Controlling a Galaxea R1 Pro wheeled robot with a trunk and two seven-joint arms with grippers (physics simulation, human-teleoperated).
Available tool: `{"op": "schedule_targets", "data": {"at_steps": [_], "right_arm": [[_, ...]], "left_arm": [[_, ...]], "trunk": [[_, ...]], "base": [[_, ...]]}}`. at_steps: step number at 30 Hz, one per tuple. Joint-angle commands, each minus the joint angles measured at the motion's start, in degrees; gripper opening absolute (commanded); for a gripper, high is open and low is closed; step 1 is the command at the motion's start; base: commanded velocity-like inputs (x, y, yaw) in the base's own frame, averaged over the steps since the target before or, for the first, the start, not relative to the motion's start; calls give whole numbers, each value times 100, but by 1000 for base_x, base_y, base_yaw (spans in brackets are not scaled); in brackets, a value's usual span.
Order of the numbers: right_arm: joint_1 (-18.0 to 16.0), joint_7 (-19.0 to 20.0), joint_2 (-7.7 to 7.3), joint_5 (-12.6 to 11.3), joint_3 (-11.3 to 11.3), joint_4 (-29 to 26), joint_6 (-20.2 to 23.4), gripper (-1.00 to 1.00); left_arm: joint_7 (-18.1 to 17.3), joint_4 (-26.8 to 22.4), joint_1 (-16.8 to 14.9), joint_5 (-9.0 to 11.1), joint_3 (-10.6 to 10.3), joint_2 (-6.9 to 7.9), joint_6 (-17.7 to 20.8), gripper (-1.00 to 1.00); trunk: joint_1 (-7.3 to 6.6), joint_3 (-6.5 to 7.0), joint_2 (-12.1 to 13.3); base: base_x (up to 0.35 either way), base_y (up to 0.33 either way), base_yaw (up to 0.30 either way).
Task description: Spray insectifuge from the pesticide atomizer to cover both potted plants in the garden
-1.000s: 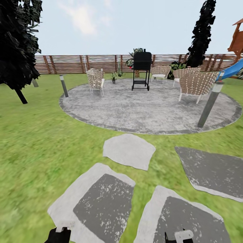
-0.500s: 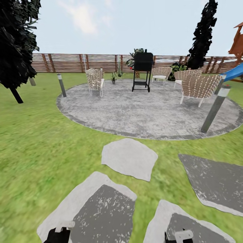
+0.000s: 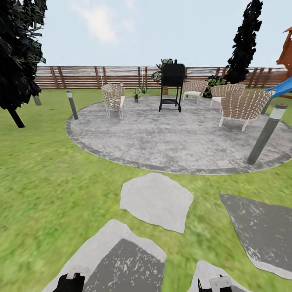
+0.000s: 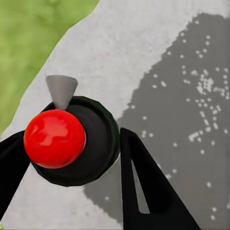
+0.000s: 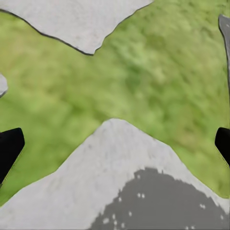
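The left claw [image 4: 72, 136] is closed on the atomizer [image 4: 98, 148]: in the left wrist view a dark round body with a red knob and a grey nozzle sits between the two black fingers, which press on its sides, above a stepping stone [image 3: 156, 201]; in the head view that claw sits low at the picture's lower edge, over the lower-left stone; so the pick-up looks done

The right claw [image 5: 115, 143] is spread wide with nothing between its fingers, only grass and stone beneath

The spraying looks not yet begun; the robot stands on the stones well short of the round patio [image 3: 174, 138], with chairs [image 3: 113, 97] and a grill [image 3: 171, 85] at the far side by the fence [image 3: 81, 77]; a small plant [image 3: 136, 94] stands near the grill and a leafy one [image 3: 213, 81] beside the right-hand chairs, but both are too small to tell whether they are the two plants meant

Left to do, by this judgement: reach the plants, aim the nozzle, and cover each of the two in turn
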Motion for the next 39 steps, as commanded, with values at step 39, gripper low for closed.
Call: {"op": "schedule_targets", "data": {"at_steps": [39], "right_arm": [[-5, -41, 0, 62, -23, 9, -11, 100]], "left_arm": [[-6, 6, -4, 2, -22, -6, -20, -100]], "trunk": [[2, -5, -2]], "base": [[338, 0, 0]]}}
